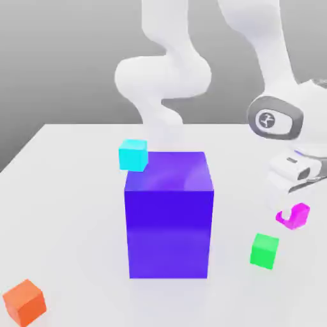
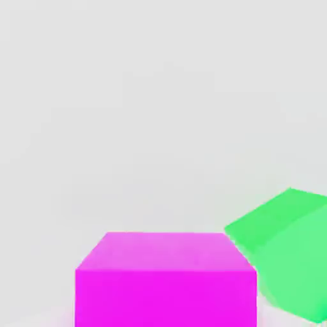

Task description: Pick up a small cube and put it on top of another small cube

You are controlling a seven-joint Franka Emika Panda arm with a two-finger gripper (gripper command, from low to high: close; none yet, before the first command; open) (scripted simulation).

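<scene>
White tool closed on a small magenta cube.
The white two-finger tool [image 1: 292, 215] is shut on the small, plain, glossy bright-magenta cube [image 1: 298, 216], toward the exterior view's right; whether the cube touches the white surface [image 1: 83, 211] cannot be told. In the hand view its top is a paler pink than its vivid, flat side, the edges crisp. Near it sits a green cube [image 1: 264, 251], then a big blue-violet block [image 1: 169, 223], a cyan cube [image 1: 133, 155] at the block's far corner, and well apart, an orange cube [image 1: 25, 303].
</scene>
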